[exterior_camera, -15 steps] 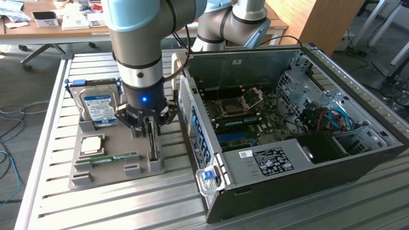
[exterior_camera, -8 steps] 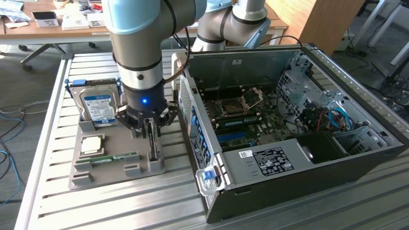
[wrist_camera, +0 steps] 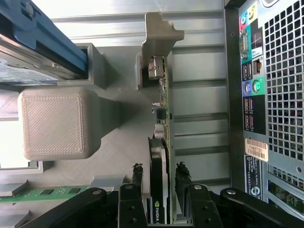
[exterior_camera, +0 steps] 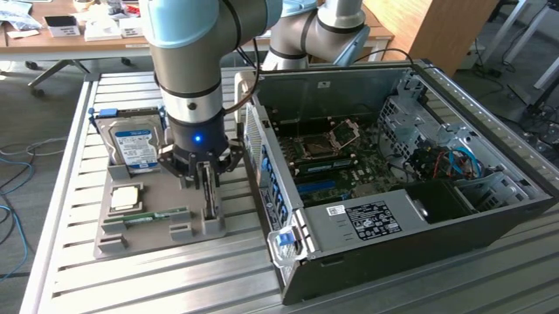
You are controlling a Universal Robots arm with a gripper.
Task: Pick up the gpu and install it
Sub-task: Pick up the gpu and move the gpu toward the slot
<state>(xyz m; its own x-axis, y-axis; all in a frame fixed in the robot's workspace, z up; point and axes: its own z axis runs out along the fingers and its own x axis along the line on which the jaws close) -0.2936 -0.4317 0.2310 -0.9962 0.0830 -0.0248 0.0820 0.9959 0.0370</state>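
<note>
Pick-up step, card not lifted. Gripper (wrist_camera: pixel 159 170) straddles the gpu (wrist_camera: pixel 164 114), jaws parted with thin gaps either side. The gpu stands on edge in the gray holder tray (exterior_camera: pixel 170 196), left of the PC case (exterior_camera: pixel 349 82); its long axis runs near-far, parallel to the case's rear panel. A grasp probably needs an even squeeze on both faces, then a straight lift.

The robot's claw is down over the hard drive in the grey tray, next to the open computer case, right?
Not the hard drive: the gripper is down over the gpu, standing on edge in the grey tray next to the open computer case. The wrist view shows its fingers flanking the card.
</note>
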